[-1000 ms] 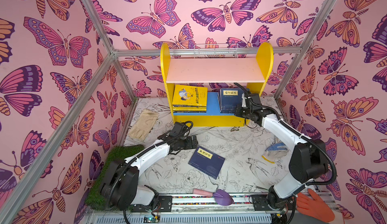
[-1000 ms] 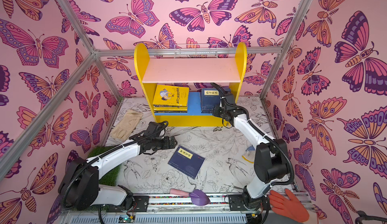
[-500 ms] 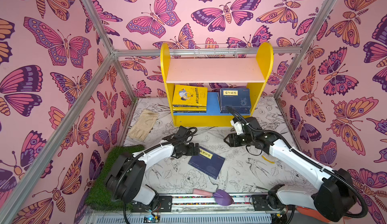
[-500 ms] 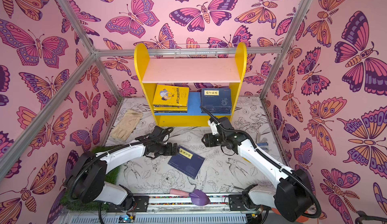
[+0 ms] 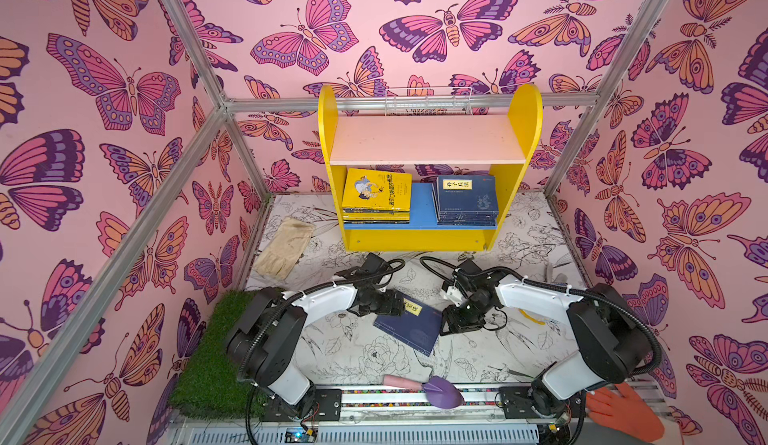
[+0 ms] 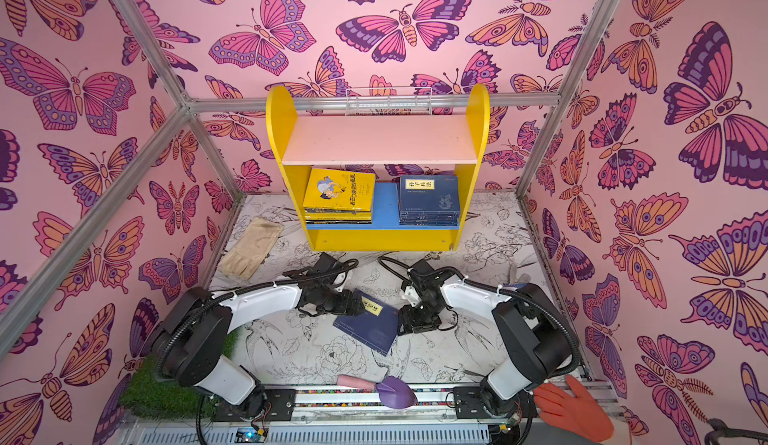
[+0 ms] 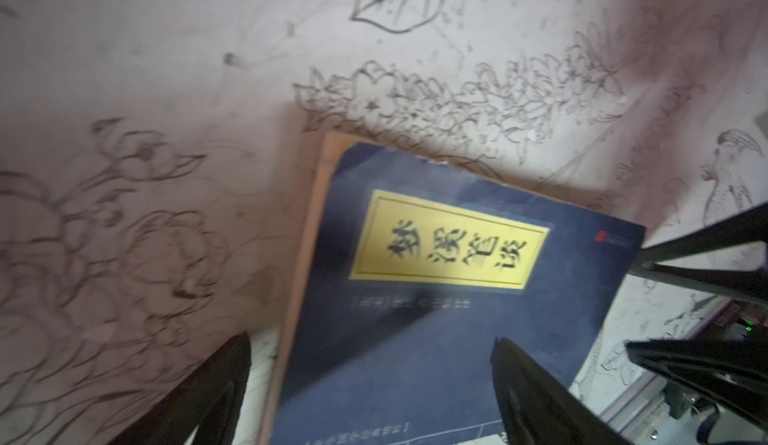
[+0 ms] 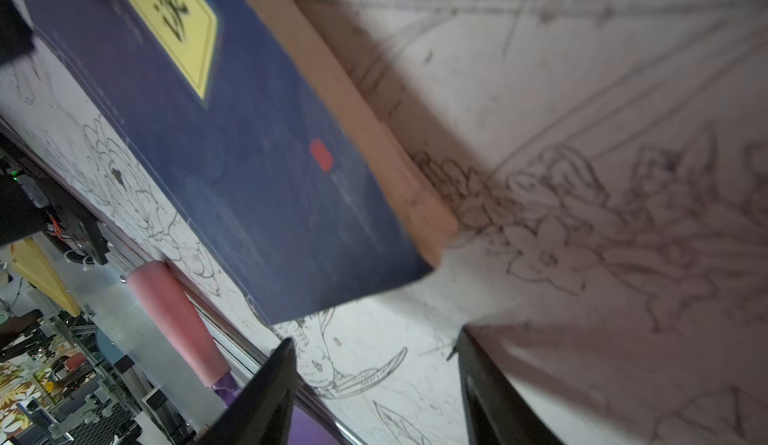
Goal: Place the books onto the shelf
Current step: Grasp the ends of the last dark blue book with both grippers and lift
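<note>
- The step in hand looks like the pickup of the one loose book. It lies flat on the worktop, between the two grippers.
- The left gripper has its jaws wide apart and holds nothing. In its wrist view one finger sits off the book's long edge and the other finger sits over the cover, and the label end lies ahead of both fingertips.
- The right gripper is also apart and empty. In its wrist view the book's corner lies just ahead of its fingertips, not between them.
- A thin book lying flat gives little to pinch. I would get one finger under an edge while the other gripper steadies the far side, so the book does not slide away.
- Closing should wait until a finger is truly below the pages, or the jaws may catch only the cover.
- On the shelf, well ahead of both grippers, the lower board carries a yellow stack and a navy stack. The gap between them looks too narrow, so the top of the navy stack seems the easier landing. The upper board is bare.
- The book is a slim navy paperback with a yellow title label, a small red mark near one corner and tan page edges. It lies skewed to the shelf front, and it probably bends if gripped at one corner.
</note>
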Robot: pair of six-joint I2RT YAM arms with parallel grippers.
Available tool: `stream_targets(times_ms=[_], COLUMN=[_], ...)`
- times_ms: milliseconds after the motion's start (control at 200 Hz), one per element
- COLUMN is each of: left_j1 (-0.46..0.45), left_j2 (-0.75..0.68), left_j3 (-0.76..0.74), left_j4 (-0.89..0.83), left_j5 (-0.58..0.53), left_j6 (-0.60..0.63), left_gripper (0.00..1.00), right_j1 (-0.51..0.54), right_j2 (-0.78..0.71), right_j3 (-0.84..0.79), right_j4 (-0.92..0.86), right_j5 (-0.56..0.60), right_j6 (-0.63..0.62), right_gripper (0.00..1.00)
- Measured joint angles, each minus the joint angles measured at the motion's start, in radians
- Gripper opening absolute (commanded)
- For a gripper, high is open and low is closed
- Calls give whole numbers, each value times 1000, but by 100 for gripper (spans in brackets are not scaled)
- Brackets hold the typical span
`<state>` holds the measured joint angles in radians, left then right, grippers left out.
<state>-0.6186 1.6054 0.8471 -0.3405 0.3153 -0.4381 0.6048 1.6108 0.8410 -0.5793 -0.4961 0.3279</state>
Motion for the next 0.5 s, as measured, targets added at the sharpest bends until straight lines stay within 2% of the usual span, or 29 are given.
stream_targets(times_ms=[220,351,501], left_j1=[-2,-2,-3], left_j2=[14,62,115], left_j3=[11,58,109], left_j4=[2,-7,-3], left_j5=[77,145,191], left_j6=[53,68,79], left_gripper=[90,91,89], right_j1=[-17,-82,-148], right_j2=[126,191,199], right_j3=[157,311,429], right_j4=[-10,0,49], right_j5=[-1,13,64], right_j6=[-12,-6,14], right_gripper=[57,57,57])
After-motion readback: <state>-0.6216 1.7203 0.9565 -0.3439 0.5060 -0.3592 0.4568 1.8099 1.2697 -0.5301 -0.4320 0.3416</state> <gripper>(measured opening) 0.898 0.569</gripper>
